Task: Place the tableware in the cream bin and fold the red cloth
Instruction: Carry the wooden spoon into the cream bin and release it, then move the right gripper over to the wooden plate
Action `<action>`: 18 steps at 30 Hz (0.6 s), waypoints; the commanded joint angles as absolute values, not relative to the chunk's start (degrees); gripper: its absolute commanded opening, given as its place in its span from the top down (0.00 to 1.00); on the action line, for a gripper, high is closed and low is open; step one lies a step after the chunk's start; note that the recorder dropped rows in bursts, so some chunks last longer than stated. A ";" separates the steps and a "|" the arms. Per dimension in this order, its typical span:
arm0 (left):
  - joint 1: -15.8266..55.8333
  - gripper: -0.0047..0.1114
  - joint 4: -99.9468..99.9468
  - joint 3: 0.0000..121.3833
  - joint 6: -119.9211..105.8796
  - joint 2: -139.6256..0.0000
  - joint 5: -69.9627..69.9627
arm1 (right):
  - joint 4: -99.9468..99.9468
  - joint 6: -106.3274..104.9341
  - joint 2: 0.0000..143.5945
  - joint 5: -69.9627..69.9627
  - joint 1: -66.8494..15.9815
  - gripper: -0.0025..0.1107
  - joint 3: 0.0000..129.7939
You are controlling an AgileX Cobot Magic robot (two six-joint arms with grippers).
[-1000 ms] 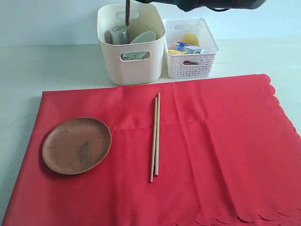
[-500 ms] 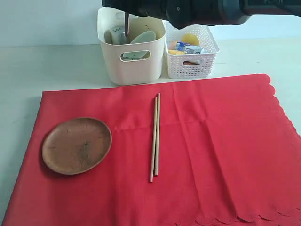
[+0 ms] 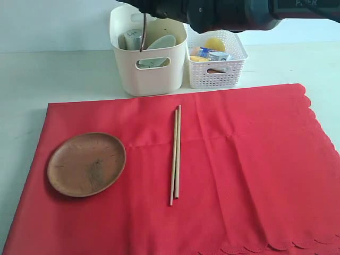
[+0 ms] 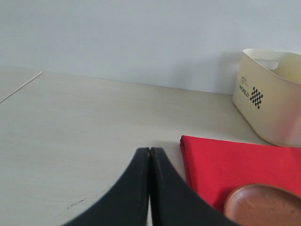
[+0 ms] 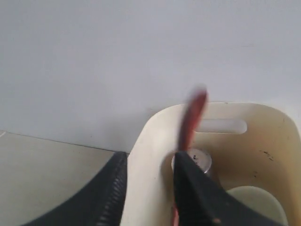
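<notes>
The exterior view looks down from high at the near side of the tabletop (image 3: 32,74) toward the back wall (image 3: 53,21), taking in most of the red cloth (image 3: 239,175) and the cream bin (image 3: 149,74) at the far edge. The left wrist view sits low over bare tabletop and looks along it, sharing the cloth's corner, the brown plate (image 3: 86,164) and the bin. The right wrist view hangs close over the bin, facing the wall.

Plate (image 3: 86,164), chopsticks (image 3: 175,154) on red cloth (image 3: 244,175) (flat) — spoon (image 3: 143,33) in cream bin (image 3: 151,77).
</notes>
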State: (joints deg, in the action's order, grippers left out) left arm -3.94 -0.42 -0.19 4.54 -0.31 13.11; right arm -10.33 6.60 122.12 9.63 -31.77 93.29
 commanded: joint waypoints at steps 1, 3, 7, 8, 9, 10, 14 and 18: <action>-3.96 0.95 -0.77 0.00 4.52 0.00 12.42 | -10.95 6.53 122.13 11.03 -31.49 0.51 93.72; -3.96 0.95 -0.77 0.00 4.52 0.00 12.42 | -10.95 6.53 122.13 11.03 -31.49 0.44 93.72; -3.96 0.95 -0.77 0.00 4.52 0.00 12.42 | -10.95 7.07 121.44 9.72 -31.49 0.37 93.72; -3.96 0.95 -0.77 0.00 4.52 0.00 12.42 | -10.95 7.07 120.90 8.72 -31.49 0.37 93.72; -3.96 0.95 -0.77 0.00 4.52 0.00 12.42 | -11.24 7.46 120.27 7.52 -31.49 0.37 93.72; -3.96 0.95 -0.77 0.00 4.52 0.00 12.42 | -11.99 7.72 119.45 5.75 -31.49 0.37 93.72; -3.96 0.95 -0.77 0.00 4.52 0.00 12.42 | -13.05 7.63 113.94 -7.75 -31.49 0.37 93.72; -3.96 0.95 -0.77 0.00 4.52 0.00 12.42 | -12.91 2.56 109.12 -21.03 -31.49 0.37 93.72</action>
State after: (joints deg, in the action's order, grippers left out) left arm -3.94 -0.42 -0.19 4.54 -0.31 13.11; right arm -13.23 5.67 111.48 -14.75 -31.77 93.29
